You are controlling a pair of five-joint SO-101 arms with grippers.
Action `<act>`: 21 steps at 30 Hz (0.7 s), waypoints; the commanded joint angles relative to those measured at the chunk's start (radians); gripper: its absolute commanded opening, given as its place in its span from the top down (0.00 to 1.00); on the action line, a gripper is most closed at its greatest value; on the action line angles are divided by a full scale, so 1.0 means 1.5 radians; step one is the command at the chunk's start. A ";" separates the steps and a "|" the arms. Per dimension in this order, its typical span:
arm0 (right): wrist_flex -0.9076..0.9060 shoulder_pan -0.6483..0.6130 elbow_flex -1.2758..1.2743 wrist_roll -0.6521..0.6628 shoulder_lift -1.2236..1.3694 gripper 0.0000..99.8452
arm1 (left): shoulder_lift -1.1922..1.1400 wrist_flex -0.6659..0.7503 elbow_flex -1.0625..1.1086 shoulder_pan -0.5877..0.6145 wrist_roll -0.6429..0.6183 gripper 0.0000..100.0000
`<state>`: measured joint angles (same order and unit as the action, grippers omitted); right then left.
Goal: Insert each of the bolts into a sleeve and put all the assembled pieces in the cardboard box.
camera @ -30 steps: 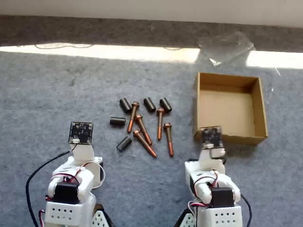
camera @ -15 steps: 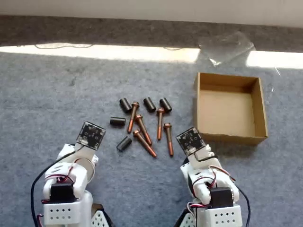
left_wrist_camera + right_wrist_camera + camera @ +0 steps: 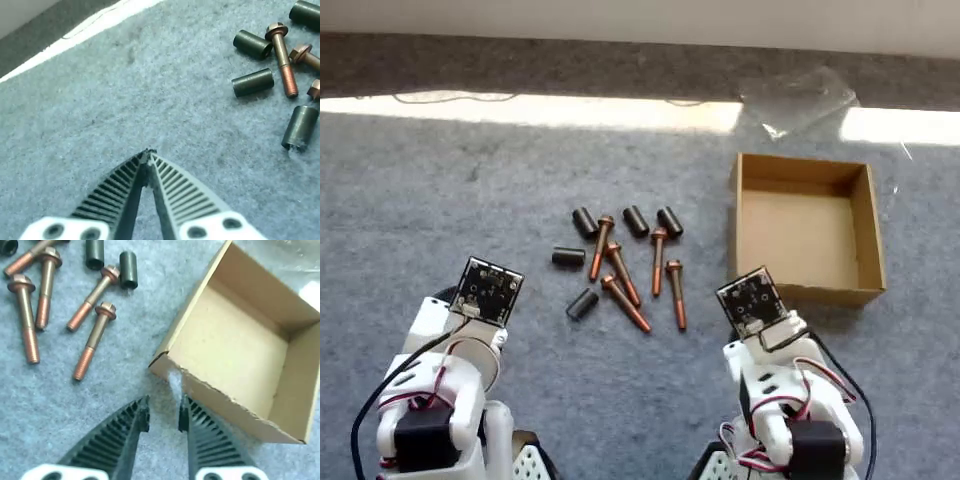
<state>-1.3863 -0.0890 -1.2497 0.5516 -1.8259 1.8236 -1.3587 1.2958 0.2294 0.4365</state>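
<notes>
Several copper bolts (image 3: 623, 274) lie loose on the grey carpet, with several black sleeves (image 3: 636, 221) scattered around them. None of the bolts sits in a sleeve. The open cardboard box (image 3: 735, 222) stands right of them with nothing inside. My left gripper (image 3: 148, 153) hovers shut over bare carpet, apart from the nearest sleeve (image 3: 252, 82) and a bolt (image 3: 281, 55). My right gripper (image 3: 163, 415) is slightly open with nothing between its fingers, just off the box's near corner (image 3: 165, 359). Bolts (image 3: 95, 340) and a sleeve (image 3: 128, 269) lie beyond it to one side.
A crumpled clear plastic bag (image 3: 798, 100) lies behind the box, near a pale strip along the carpet's far edge. Both arm bases stand at the near edge, the left arm (image 3: 488, 292) and right arm (image 3: 752, 300) flanking the parts.
Both wrists swung in toward the bolts, then the left turned back outward and the right toward the box; both arms have drawn back. Bolts, sleeves and box have not moved.
</notes>
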 commanded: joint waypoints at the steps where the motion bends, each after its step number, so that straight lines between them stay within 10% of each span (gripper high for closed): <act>1: -0.004 0.008 0.068 0.010 0.012 0.89 | -0.003 -0.003 -0.061 0.007 0.005 0.99; 15: -0.009 0.015 0.334 -0.113 0.446 0.89 | -0.446 0.002 -0.254 -0.069 -0.003 0.99; 21: -0.020 -0.006 0.470 -0.118 0.682 0.89 | -0.610 0.070 -0.267 -0.139 -0.141 0.99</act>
<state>-1.4016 -0.0875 -0.6621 0.3890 -0.9620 1.0518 -1.3433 0.9505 0.0806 0.3460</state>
